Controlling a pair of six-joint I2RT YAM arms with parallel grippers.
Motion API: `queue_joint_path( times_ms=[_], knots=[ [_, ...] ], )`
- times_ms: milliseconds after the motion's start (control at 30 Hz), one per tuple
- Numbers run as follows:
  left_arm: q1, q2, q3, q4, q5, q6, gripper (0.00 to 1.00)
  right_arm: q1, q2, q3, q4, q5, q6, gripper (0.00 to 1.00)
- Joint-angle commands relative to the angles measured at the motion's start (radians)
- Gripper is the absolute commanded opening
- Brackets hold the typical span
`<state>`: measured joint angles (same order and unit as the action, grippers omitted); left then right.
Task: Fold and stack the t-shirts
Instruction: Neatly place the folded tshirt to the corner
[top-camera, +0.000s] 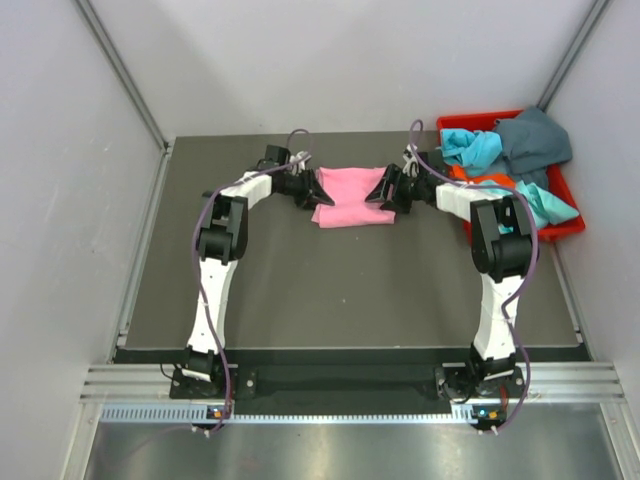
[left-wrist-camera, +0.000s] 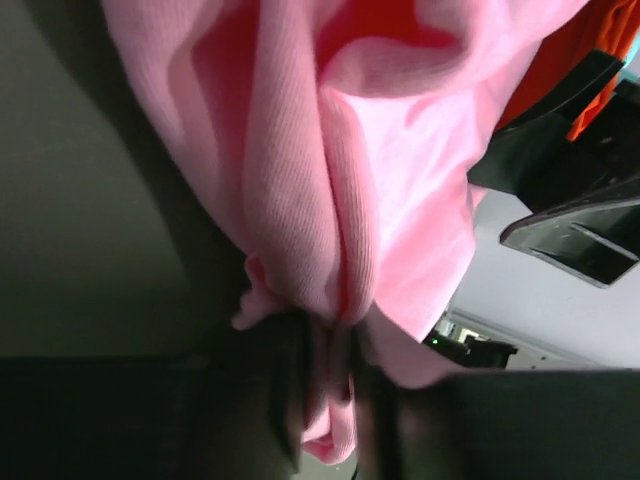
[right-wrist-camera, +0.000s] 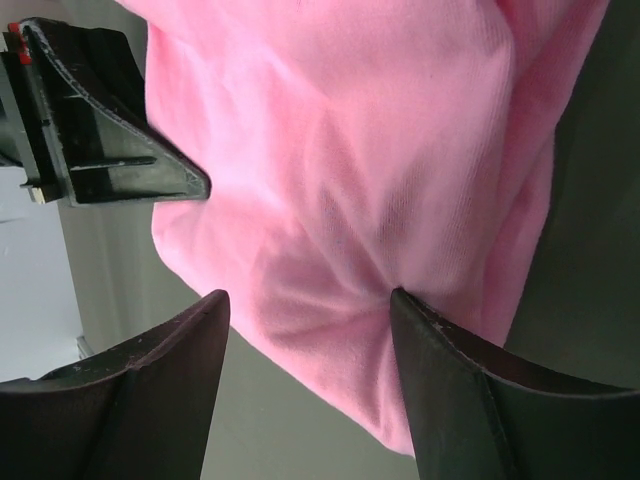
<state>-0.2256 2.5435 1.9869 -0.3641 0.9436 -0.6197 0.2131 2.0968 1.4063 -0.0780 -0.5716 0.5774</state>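
From above: a dark table (top-camera: 330, 290) between pale walls (top-camera: 60, 200); the pink t-shirt (top-camera: 352, 196) lies between the left claw (top-camera: 318, 188) and the right claw (top-camera: 385, 188), with a red bin (top-camera: 570, 228) outside the right one. Left wrist: claw pinching a gathered pink fold. Right wrist: claw wide, cloth between its fingers.

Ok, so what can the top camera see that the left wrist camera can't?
Only the top view shows the left arm and right arm whole. It also shows the turquoise t-shirt and dark teal-grey t-shirt heaped in the red bin. Only the left wrist view shows the cloth's ribbed weave, bunched and pinched in the left gripper. Both show the pink t-shirt and the right gripper beside it.
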Motion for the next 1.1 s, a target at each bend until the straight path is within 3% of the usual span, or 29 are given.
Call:
queue_joint_path(
  times_ms=[0,33,167,367,533,767,1067],
  knots=[
    [-0.004,0.023,-0.002,0.017,-0.039,0.031,0.21,-0.003,0.020,0.000,0.034,0.027,-0.022,0.66],
    [-0.004,0.015,-0.002,0.017,-0.040,0.034,0.00,-0.004,0.019,0.002,0.034,0.027,-0.028,0.66],
    [0.012,-0.023,0.001,-0.016,-0.055,0.067,0.00,-0.015,-0.044,0.029,0.046,0.026,-0.059,0.69],
    [0.100,-0.175,0.038,-0.249,-0.117,0.297,0.00,-0.079,-0.148,0.192,0.006,0.042,-0.146,0.73],
    [0.206,-0.270,0.072,-0.428,-0.172,0.468,0.00,-0.130,-0.185,0.180,-0.011,0.070,-0.165,0.73],
    [0.347,-0.269,0.153,-0.657,-0.290,0.699,0.00,-0.135,-0.239,0.088,-0.002,0.076,-0.174,0.73],
    [0.482,-0.212,0.236,-0.702,-0.449,0.764,0.00,-0.136,-0.288,0.051,0.003,0.081,-0.182,0.73]
  ],
)
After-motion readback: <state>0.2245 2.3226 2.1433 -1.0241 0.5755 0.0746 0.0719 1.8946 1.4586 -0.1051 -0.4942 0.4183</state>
